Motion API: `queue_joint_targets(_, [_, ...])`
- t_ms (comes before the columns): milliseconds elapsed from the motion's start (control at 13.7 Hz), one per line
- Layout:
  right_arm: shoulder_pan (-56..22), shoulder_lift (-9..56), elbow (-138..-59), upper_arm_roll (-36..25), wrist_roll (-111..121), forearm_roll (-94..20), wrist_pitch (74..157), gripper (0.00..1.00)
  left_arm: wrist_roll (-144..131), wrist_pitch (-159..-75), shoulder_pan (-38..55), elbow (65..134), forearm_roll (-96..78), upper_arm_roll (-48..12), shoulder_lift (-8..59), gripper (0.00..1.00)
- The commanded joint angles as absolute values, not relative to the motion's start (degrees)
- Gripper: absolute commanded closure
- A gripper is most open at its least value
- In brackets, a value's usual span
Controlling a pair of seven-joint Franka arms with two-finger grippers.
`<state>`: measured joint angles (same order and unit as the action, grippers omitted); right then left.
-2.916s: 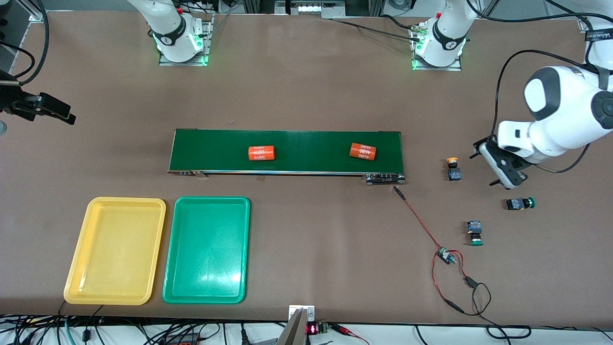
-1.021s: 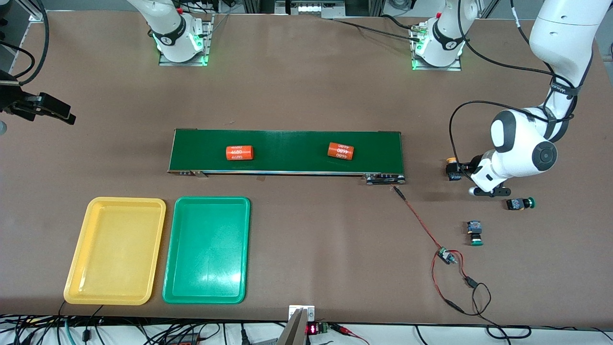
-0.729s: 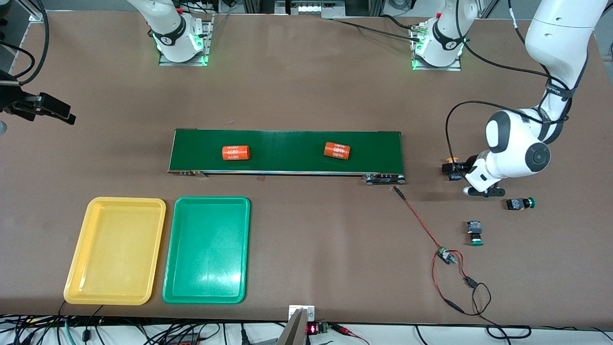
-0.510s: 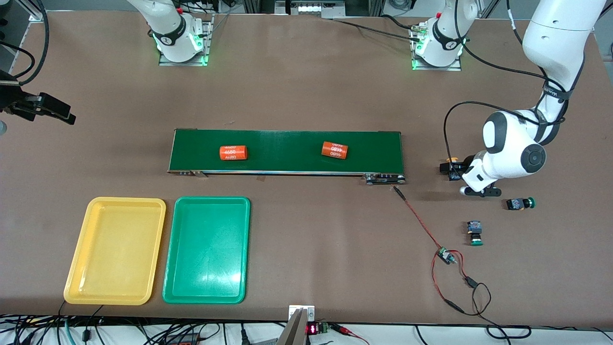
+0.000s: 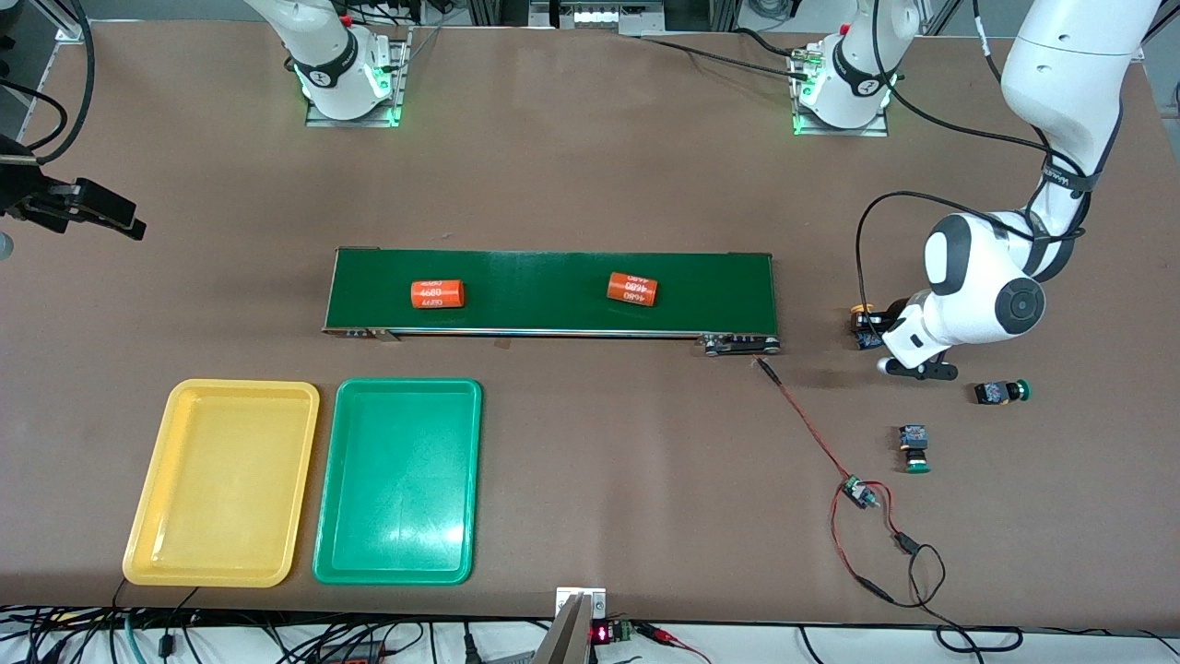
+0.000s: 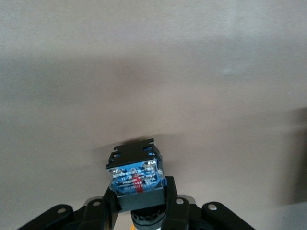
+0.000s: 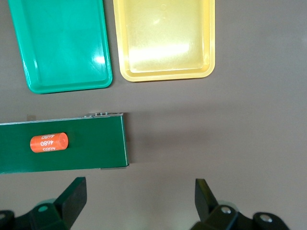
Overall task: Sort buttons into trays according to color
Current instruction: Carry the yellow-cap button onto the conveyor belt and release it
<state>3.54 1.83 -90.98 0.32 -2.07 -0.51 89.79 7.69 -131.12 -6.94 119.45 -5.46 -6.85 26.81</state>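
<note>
While the left end effector (image 6: 139, 211) sits low at the left arm's end of the tabletop (image 5: 590, 184), its fingers (image 6: 173, 211) are pressed against both sides of the yellow-capped button (image 6: 135, 178), pinching its black body; the left wrist view shows the labelled base projecting past the fingertips. In the front view this button (image 5: 867, 330) lies just off the end of the conveyor belt (image 5: 553, 290), largely masked by the wrist.

Two green-capped buttons, one (image 5: 1000, 393) nearer the table edge and another (image 5: 914, 448) nearer the front camera, lie on the tabletop, apart from each other. A fourth button is not visible. The yellow tray (image 5: 147, 544) and green tray (image 5: 327, 553) sit side by side, both empty, toward the right arm's end. Two orange cylinders (image 5: 437, 294) (image 5: 631, 289) rest on the belt.

The right end effector (image 7: 139, 206) hangs high beyond the belt's end with fingers spread wide, holding nothing; that arm waits.

Judgement: the step in hand is securing and lifting the yellow-capped button. The grip appears close to the cap end, so a straight vertical lift before any travel is advisable, guarding against the body pivoting. Transit should clear the belt and the red wiring (image 5: 811, 433), ending low over the yellow tray before release.
</note>
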Motion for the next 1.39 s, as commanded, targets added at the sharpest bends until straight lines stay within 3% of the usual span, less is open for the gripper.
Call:
queue_joint_targets(0, [3.8, 1.9, -90.4, 0.4, -1.8, -1.5, 89.7, 0.00, 7.9, -125.4, -5.2, 119.1, -4.8, -7.3, 22.1, 1.00])
queue_joint_targets(292, [3.7, 1.9, -90.4, 0.4, -1.8, -1.5, 89.7, 0.00, 10.4, -118.9, -1.4, 115.3, -3.1, -7.8, 16.4, 1.00])
queue_joint_targets(583, [3.5, 1.9, -90.4, 0.4, -2.4, -1.5, 89.7, 0.00, 10.1, -118.7, -1.1, 115.2, -3.9, -17.3, 15.0, 1.00])
queue_joint_targets(729, [3.7, 1.9, -90.4, 0.4, -2.2, -1.5, 89.7, 0.00, 4.3, -120.7, -0.8, 115.1, -4.7, -20.6, 15.3, 1.00])
queue_joint_targets(1312, [3.3, 1.9, -90.4, 0.6, -2.3, -1.5, 89.7, 0.00, -3.5, -131.3, 4.7, 115.2, -4.2, -20.0, 23.2, 1.00])
